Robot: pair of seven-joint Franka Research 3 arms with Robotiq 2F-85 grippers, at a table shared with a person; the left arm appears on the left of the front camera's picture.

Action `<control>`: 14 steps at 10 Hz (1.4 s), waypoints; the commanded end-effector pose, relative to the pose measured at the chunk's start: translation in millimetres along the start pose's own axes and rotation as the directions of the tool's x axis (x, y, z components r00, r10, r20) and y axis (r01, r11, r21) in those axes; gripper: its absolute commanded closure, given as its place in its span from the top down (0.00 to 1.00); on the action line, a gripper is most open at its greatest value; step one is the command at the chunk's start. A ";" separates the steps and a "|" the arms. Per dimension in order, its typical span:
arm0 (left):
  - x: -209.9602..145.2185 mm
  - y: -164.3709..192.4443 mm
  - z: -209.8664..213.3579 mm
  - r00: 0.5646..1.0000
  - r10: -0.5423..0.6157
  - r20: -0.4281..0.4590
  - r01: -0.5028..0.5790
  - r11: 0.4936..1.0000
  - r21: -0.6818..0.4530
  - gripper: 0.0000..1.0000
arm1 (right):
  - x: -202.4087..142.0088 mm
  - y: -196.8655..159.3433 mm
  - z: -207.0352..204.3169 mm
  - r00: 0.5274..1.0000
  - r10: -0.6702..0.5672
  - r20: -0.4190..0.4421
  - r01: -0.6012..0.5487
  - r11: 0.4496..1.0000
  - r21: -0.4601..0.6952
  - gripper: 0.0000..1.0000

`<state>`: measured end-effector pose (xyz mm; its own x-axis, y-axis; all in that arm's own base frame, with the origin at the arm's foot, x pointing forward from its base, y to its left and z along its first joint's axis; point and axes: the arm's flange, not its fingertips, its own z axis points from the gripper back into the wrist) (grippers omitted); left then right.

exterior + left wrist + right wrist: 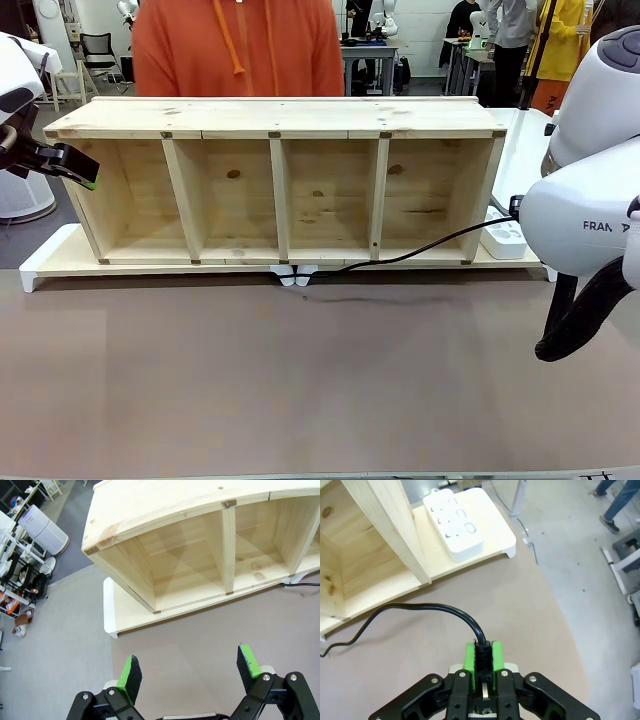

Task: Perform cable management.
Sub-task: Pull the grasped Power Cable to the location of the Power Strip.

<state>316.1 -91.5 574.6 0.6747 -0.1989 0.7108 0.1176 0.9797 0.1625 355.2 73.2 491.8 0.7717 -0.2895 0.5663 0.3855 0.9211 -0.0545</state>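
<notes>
The right gripper (482, 651) is clenched on the cable (425, 605), its green pads pressing the cord's thick black end from both sides. In the right wrist view the cable rises from the pads toward 12 o'clock, bends over to 9 o'clock and trails along the counter (320, 380), beside the front edge of the base (492, 550) under the shelf (280, 118). The white power strip (455, 522) lies on that base at 12 o'clock from the gripper, just past the shelf's end wall and apart from the cable.

In the front view the cable starts by the right arm at 3 o'clock, slopes down toward 6 o'clock of the shelf and ends near the base's white feet at mid-counter.

The left gripper (189, 669) is released, pads wide apart with nothing between them. It hangs at 9 o'clock in the front view, off the shelf's left end and above the counter.

A person (240, 45) in an orange hoodie stands behind the shelf at 12 o'clock.
</notes>
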 end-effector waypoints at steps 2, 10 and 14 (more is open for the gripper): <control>-0.1 0.0 0.1 1.000 0.004 0.000 -0.004 1.000 0.002 1.00 | -1.1 0.0 5.7 1.000 -0.004 0.005 0.004 1.000 0.000 0.16; -0.1 0.0 0.1 1.000 0.004 0.000 -0.004 1.000 0.002 1.00 | 51.5 -31.5 -2.1 0.993 0.006 0.121 -0.006 1.000 0.000 0.16; -0.1 0.0 0.1 1.000 0.004 0.000 -0.004 1.000 0.002 1.00 | 99.0 -23.7 -19.5 0.982 0.070 0.173 -0.079 0.996 0.043 0.16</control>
<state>316.1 -91.5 574.6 0.6746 -0.1989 0.7109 0.1176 0.9797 0.1625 412.9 23.9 533.2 0.7048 -0.2126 0.6768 0.3324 0.9418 -0.0503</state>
